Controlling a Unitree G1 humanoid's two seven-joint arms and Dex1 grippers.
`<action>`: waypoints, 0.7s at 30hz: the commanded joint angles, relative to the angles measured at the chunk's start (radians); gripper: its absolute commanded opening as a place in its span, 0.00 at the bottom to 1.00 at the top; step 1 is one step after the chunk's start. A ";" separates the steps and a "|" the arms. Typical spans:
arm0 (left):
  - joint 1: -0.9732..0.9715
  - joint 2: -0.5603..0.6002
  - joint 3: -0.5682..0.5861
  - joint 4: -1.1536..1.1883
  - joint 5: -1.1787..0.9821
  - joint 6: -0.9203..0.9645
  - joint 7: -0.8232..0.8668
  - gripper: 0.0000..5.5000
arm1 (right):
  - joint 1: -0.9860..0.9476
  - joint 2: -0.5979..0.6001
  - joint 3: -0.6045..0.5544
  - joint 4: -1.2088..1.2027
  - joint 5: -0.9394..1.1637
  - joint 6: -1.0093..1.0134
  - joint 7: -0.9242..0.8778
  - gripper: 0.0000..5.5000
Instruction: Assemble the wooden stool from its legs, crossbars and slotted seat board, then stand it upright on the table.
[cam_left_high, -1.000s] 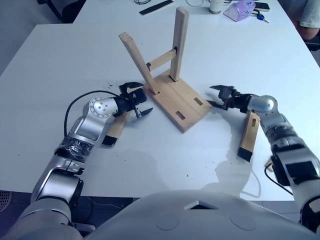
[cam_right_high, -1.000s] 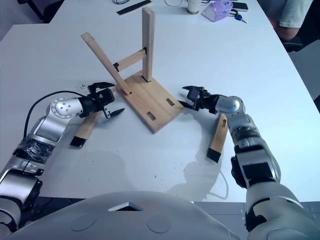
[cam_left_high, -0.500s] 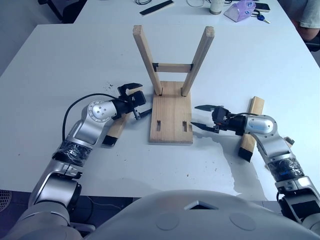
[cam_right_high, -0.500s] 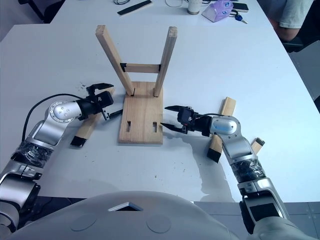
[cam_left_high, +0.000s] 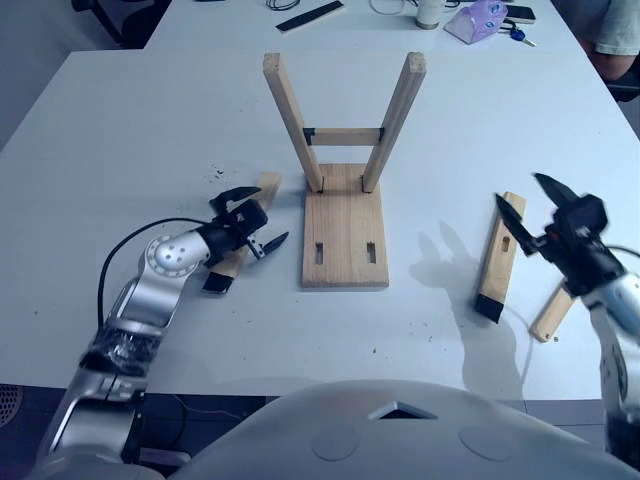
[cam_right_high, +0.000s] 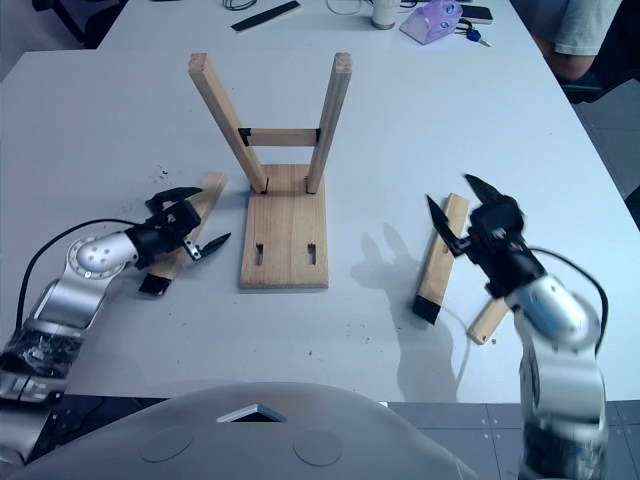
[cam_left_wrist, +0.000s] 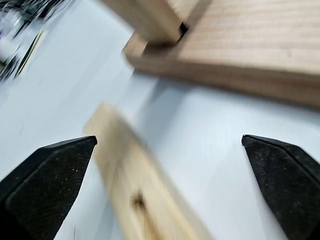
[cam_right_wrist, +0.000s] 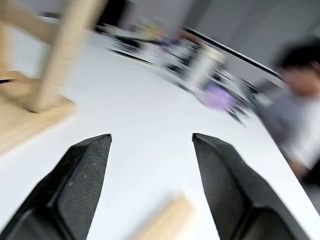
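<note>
The right gripper (cam_left_high: 522, 205), jaws apart and empty, now hangs raised over the slotted loose leg (cam_left_high: 498, 258) on the robot's right. Half a second ago it sat low at the right edge of the seat board (cam_left_high: 345, 240), so it has lifted and pulled away. The board lies flat on the table (cam_left_high: 120, 120), square to the robot as it was half a second ago. Two upright legs (cam_left_high: 290, 120) are seated in its far slots with the crossbar (cam_left_high: 345, 135) between them, and the two near slots are unfilled. A short bar (cam_left_high: 552, 312) lies just beside the slotted loose leg. The left gripper (cam_left_high: 258, 220), also spread and holding nothing, has drawn back a little from the board's left edge and sits over the other loose leg (cam_left_high: 240, 245).

In the left wrist view, the left fingers (cam_left_wrist: 47, 175) stand wide apart. The other loose leg runs between them, untouched, and the board's edge with one seated leg lies beyond.

In the right wrist view, the right fingers (cam_right_wrist: 82, 185) are spread on nothing, with the end of a loose wooden piece near them and the half-built frame farther off.

Squaring the board looks finished, and both arms seem to be turning to the remaining parts. Two legs and a bar are yet to be fitted, and the stool is not yet stood on its legs.
</note>
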 joint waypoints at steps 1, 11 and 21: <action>0.142 -0.006 0.018 -0.042 0.019 0.083 0.039 0.98 | 0.228 0.189 -0.014 -0.143 -0.028 0.176 -0.172 0.54; 0.164 -0.008 0.002 -0.084 0.026 0.111 0.058 0.98 | 0.234 0.319 -0.067 -0.131 0.005 0.435 -0.319 0.67; 0.116 0.031 -0.011 -0.062 0.027 0.107 0.010 0.98 | 0.178 0.457 -0.065 -0.070 0.079 0.532 -0.383 0.71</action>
